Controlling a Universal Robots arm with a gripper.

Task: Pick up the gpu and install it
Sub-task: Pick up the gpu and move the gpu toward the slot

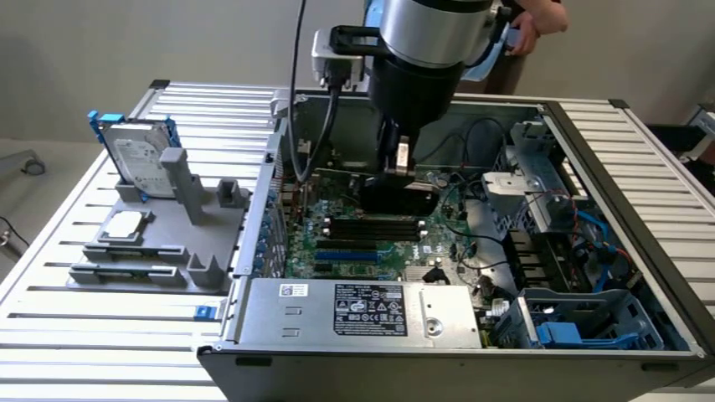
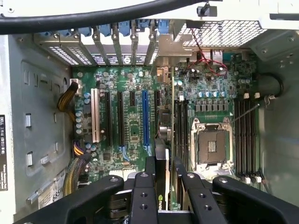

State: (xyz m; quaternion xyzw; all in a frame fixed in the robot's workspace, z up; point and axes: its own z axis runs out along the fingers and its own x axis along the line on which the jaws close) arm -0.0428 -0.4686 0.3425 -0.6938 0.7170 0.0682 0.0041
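My gripper point(image 1: 397, 172) reaches down into the open computer case point(image 1: 257, 209) and is shut on the gpu point(image 1: 397, 198), a thin black card held upright just above the green motherboard point(image 1: 357, 251). In the wrist view the black fingers point(image 2: 149, 170) clamp the gpu point(image 2: 161, 189) edge-on. The card runs from my gripper point(image 2: 163, 170) toward its silver end bracket point(image 2: 166, 53) at the case's rear slot openings. It hangs beside the blue expansion slot point(image 2: 145, 116), over the board between that slot and the memory slots point(image 2: 181, 126).
A grey fixture point(image 1: 167, 243) outside the case holds a silver hard drive in a blue frame point(image 1: 140, 155). The power supply point(image 1: 357, 310) and a blue drive cage point(image 1: 592, 322) fill the near side. The empty CPU socket point(image 2: 212, 144), cables point(image 2: 70, 100) and a person's hand point(image 1: 537, 21) are nearby.
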